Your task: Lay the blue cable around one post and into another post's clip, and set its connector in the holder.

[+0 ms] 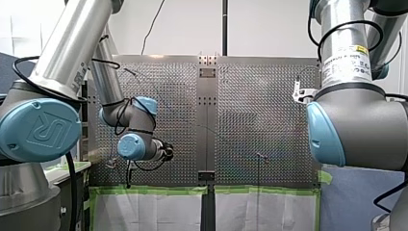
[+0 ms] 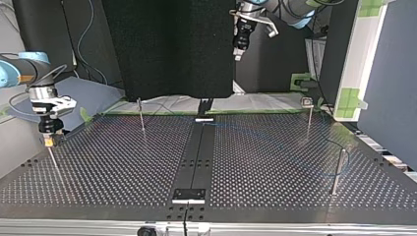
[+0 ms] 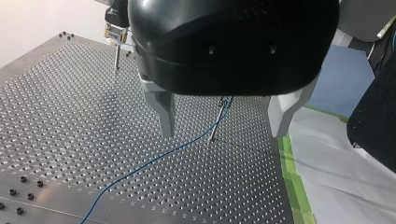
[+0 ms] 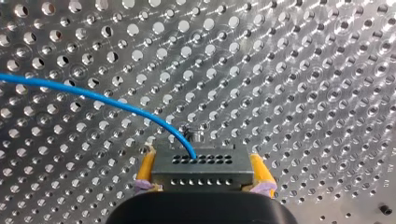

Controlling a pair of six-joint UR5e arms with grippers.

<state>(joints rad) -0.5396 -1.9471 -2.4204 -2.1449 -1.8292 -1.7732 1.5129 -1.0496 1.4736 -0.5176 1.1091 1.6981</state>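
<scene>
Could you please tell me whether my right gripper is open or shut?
My right gripper is shut on the connector: its yellow pads press both its sides.

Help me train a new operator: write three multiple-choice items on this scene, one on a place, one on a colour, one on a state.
1. Where is the connector? A. lying on the table B. between my right gripper's fingers C. on the green tape
2. What colour are that gripper's pads? A. yellow B. red C. white
3. How do my left gripper's fingers stand? A. shut on the cable B. shut on nothing C. open
Answers: B, the right wrist view shows the fingers clamping it; A, yellow pads flank it; C, the left wrist view shows a wide gap between them.
</scene>
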